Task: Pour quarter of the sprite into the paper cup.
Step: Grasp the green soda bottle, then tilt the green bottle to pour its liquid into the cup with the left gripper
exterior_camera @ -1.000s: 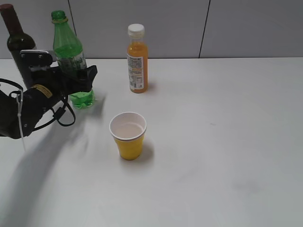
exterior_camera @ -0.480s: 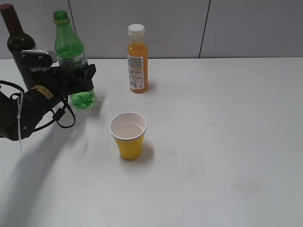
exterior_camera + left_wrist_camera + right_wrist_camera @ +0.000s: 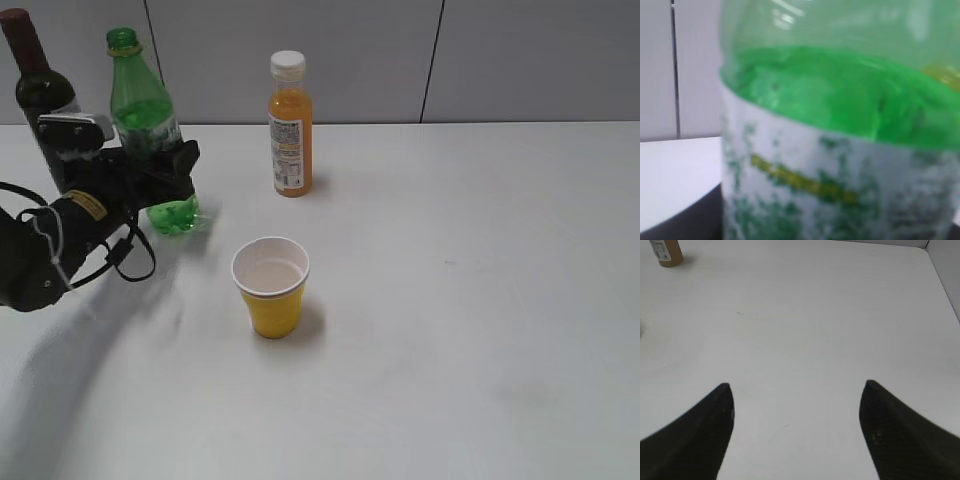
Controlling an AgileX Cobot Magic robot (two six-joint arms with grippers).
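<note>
White table [image 3: 480, 300]: left hand [image 3: 165, 165] grips half-full sprite [image 3: 148, 110]; paper cup [image 3: 271, 286] empty.

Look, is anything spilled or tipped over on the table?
Nothing is spilled. The one odd thing is the green bottle: it leans a little in the left gripper. The yellow cup and the orange juice bottle stand upright.

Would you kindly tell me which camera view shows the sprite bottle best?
The exterior view: the whole sprite bottle shows, capped, in the left end effector. The left wrist view gives only a blurred close-up of label and liquid; the right wrist view misses it.
</note>
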